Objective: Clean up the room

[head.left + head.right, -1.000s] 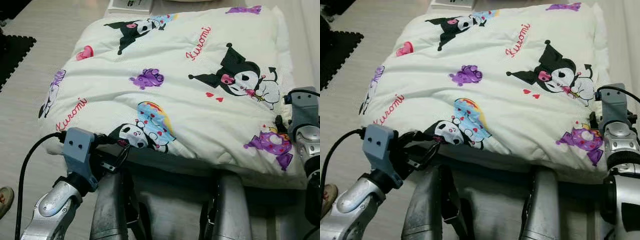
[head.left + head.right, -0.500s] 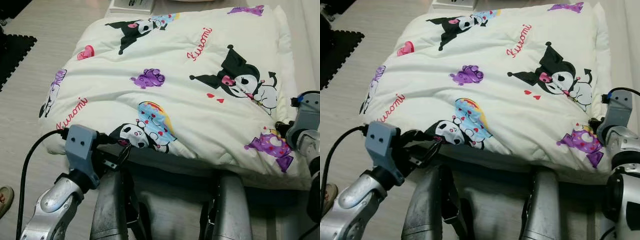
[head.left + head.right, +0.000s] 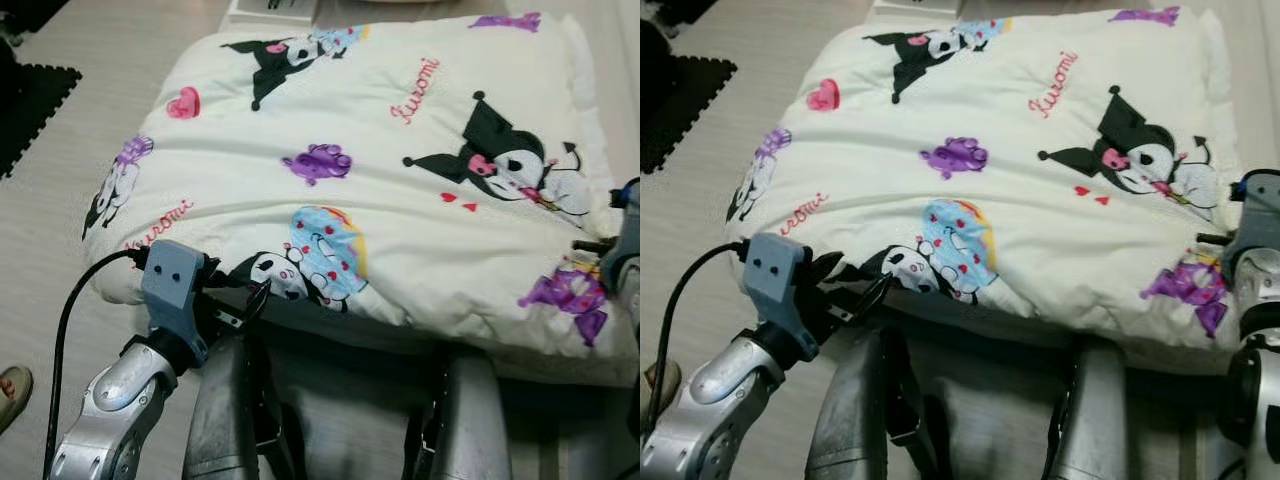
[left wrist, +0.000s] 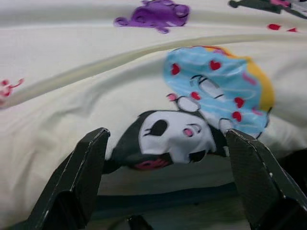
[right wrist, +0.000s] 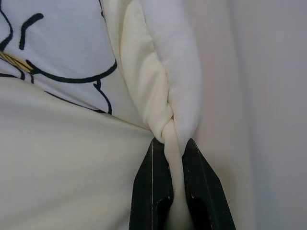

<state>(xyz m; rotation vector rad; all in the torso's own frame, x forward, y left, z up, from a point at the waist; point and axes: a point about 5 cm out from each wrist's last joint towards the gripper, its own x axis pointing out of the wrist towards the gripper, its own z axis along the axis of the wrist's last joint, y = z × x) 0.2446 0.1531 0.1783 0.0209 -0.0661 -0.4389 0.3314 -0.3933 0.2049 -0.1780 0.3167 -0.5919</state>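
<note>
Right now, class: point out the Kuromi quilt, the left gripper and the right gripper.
Kuromi quilt (image 3: 380, 190): left eye view, middle of top.
Left gripper (image 4: 168, 191): left wrist view, between open fingers.
Right gripper (image 5: 175, 158): right wrist view, pinched quilt edge.

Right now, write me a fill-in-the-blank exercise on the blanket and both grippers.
1. The right gripper is shut on a fold at the ____ of the cartoon-print blanket.
2. The left gripper has its fingers ____ at the blanket's near edge.
3. The red word printed on the blanket reads ____.
4. Beyond the blanket's left side, on the floor, lies a ____ foam mat.

Missing words: edge; open; Kuromi; black
</note>
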